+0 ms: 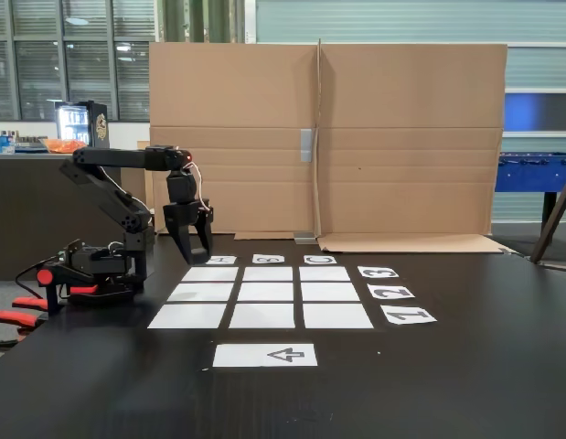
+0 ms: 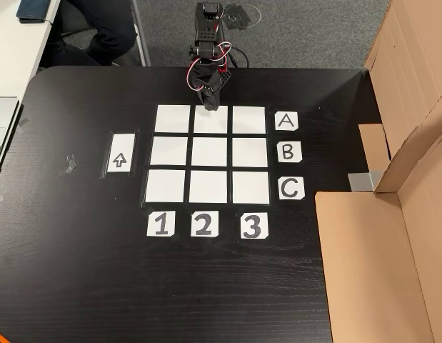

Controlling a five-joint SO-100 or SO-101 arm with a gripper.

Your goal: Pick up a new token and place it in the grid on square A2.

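Observation:
The grid (image 2: pixel 171 151) of nine white paper rectangles lies on the black table, and every rectangle is bare. Square A2 (image 2: pixel 211 123) is the middle one of the row beside the A label (image 2: pixel 286 121); in the fixed view it is square A2 (image 1: pixel 200 292). My gripper (image 2: pixel 210 103) hangs fingers-down over A2's edge nearest the arm base. In the fixed view the gripper (image 1: pixel 196 256) is above the table at the grid's far left corner. Its dark jaws blend together, and no token can be made out between them or on the table.
The white arrow sheet (image 2: pixel 119 154) beside the grid carries nothing. Number labels (image 2: pixel 203 225) edge the grid. A cardboard wall (image 1: pixel 356 137) stands behind the table. The arm base (image 1: pixel 90 270) sits at the left with red clamps (image 1: pixel 17 315). A person's legs (image 2: pixel 99 36) are past the table edge.

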